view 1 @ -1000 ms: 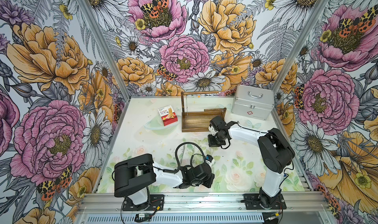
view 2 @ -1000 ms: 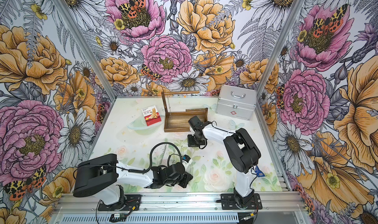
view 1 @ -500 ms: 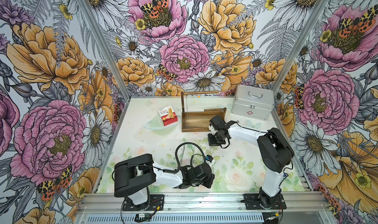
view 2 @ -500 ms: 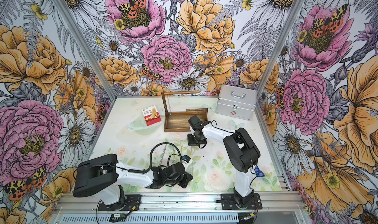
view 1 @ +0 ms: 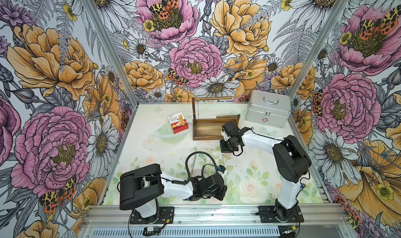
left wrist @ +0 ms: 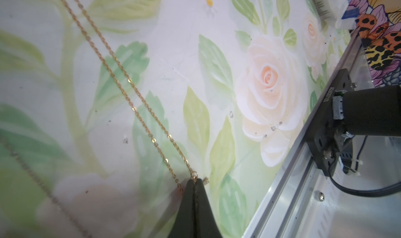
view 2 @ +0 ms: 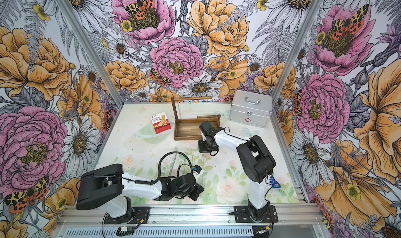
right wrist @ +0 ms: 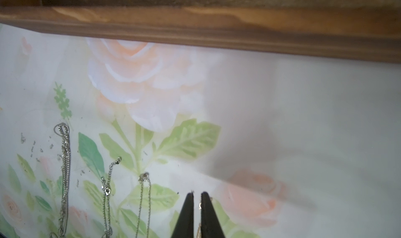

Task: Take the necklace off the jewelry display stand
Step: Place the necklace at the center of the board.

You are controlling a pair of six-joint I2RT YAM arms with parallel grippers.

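1. one gold necklace (left wrist: 154,140), a fine link chain running in two strands, lies on the floral mat (view 1: 152,152). it is off the jewelry display stand (view 1: 208,138) and stretches between the two grippers.
2. left gripper (left wrist: 193,182): its black tapered fingers are pressed together, pinching the necklace's end.
3. right gripper (right wrist: 196,195): the tips stand a thin slit apart near the stand's near wall, with a gold link showing in the gap.
4. three silver chains (right wrist: 64,161) lie beside it on the mat.
5. one red bandage box (view 1: 178,123) sits left of the stand. one ribbed silver metal case (view 1: 268,108) sits to its right.
6. the right arm's wrist covers the dark wooden tray's near corner in both top views.
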